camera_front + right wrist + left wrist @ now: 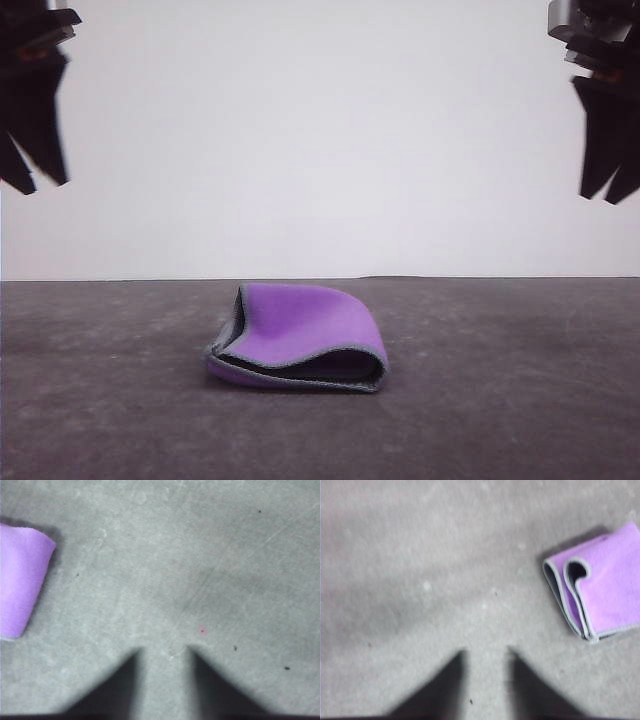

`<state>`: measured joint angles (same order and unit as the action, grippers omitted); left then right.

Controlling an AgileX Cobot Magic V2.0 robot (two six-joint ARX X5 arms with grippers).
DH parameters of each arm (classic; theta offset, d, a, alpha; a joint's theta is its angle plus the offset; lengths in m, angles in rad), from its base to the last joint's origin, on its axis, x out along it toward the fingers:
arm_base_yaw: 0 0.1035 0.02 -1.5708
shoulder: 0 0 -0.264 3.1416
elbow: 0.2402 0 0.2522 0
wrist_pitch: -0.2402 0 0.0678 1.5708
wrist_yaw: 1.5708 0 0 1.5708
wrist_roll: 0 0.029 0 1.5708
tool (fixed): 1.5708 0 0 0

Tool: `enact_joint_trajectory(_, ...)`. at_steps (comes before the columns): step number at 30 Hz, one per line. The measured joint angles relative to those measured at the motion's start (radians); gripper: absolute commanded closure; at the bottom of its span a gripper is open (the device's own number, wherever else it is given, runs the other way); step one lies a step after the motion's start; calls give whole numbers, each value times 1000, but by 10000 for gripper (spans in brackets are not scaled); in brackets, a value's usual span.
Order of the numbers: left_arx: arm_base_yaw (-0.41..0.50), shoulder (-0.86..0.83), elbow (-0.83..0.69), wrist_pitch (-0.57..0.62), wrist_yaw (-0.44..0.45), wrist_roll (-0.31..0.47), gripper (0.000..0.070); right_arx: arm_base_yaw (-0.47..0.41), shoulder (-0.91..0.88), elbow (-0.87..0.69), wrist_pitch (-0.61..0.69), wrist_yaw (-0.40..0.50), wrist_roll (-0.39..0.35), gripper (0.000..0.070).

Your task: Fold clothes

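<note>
The clothes (300, 335) are one small cloth lying folded on the dark grey table, purple face outward, with a grey stitched edge and a dark inner face showing at the open front. My left gripper (38, 183) hangs high at the upper left, well away from the cloth, fingers apart and holding nothing. High at the upper right, my right gripper (612, 195) is likewise open and holding nothing. In the left wrist view the folded clothes (600, 592) lie off to one side of the left gripper (486, 652). The right wrist view catches the clothes (20, 580) at the frame edge, away from the right gripper (163, 650).
The grey table (520, 400) has bare surface all around the cloth. A plain white wall (320, 140) stands behind the table's far edge.
</note>
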<state>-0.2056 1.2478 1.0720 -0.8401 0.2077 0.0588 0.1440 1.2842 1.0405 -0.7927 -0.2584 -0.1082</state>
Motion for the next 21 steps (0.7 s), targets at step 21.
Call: enact_joint_trajectory(21, -1, -3, 0, 2, -1, 1, 688, 0, 0, 0, 11, 0, 1, 690)
